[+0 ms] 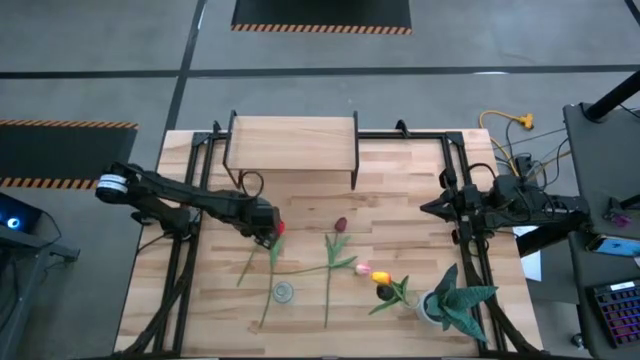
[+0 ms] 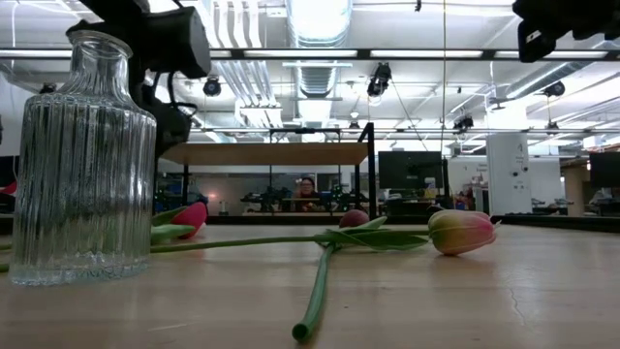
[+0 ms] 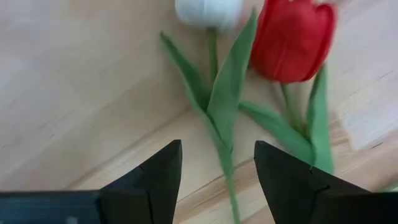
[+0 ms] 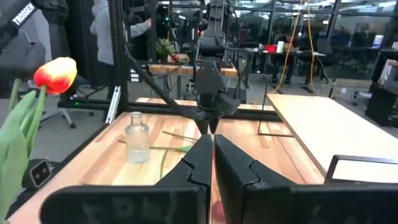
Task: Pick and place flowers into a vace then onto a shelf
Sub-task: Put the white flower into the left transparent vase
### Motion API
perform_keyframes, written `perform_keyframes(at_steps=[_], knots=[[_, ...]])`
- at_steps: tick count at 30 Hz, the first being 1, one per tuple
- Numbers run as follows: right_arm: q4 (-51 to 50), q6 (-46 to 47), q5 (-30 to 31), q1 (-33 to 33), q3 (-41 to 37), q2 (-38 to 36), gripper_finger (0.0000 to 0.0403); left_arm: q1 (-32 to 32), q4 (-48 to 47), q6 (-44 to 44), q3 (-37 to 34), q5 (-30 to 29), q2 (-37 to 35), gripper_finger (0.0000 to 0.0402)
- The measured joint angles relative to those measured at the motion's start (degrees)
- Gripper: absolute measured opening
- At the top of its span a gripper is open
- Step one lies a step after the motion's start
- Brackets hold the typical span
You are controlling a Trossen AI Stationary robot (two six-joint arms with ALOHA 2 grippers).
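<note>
Glass vase [image 1: 284, 292] stands among scattered flowers [image 1: 330, 262].

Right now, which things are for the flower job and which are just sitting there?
For the job: tulips, glass vase, wooden shelf, open left gripper above the white tulip.
Just lying about: spiky potted plant, yellow cable, keyboard.

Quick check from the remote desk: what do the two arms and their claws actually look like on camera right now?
Both arms are dark, slim and jointed. The left arm has a white band near its shoulder end and a thin cable loop by the wrist. The left claw has two matte black, wedge-shaped fingers. The right claw has the same black, blocky fingers. The right arm carries bundled cables near its base.
</note>
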Motion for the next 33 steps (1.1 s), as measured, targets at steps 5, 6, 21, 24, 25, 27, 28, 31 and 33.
perform_keyframes(at_steps=[5,6,21,24,25,27,28,31,33], knots=[[0.4,-2.23,-2.96,0.0,-0.74,-1.64,0.0008,-1.09,2.73,-2.1,-3.09,0.02,0.0,0.0185],[0.47,-2.09,-3.05,0.0,-1.21,-2.3,0.0008,-1.09,3.87,-2.71,-3.81,0.04,0.0,0.0185],[8.18,3.67,0.16,0.0,-5.22,-6.67,0.0008,-1.33,12.25,-4.12,-10.94,-0.22,-0.22,0.0176],[9.66,3.69,0.16,0.02,-5.24,-6.4,0.0008,-1.33,12.31,-4.12,-11.46,-0.28,-0.2,0.0155],[9.61,3.58,0.16,0.02,-5.24,-6.45,0.0008,-1.33,12.25,-4.12,-11.55,-0.34,-0.16,0.0147],[9.41,3.23,0.16,0.02,-5.27,-6.36,0.0008,-1.33,12.08,-4.12,-11.76,-0.41,-0.15,0.0125],[9.28,3.2,0.16,0.02,-5.31,-6.36,0.0008,-1.31,11.95,-4.12,-11.83,-0.4,-0.15,0.0113],[9.2,3.07,0.16,0.02,-5.32,-6.34,0.0008,-1.3,11.72,-4.12,-11.84,-0.51,-0.11,0.0072],[9.22,3.07,0.16,0.02,-5.32,-6.35,0.0008,-1.28,11.21,-4.12,-11.58,-0.64,-0.11,0.0042]])
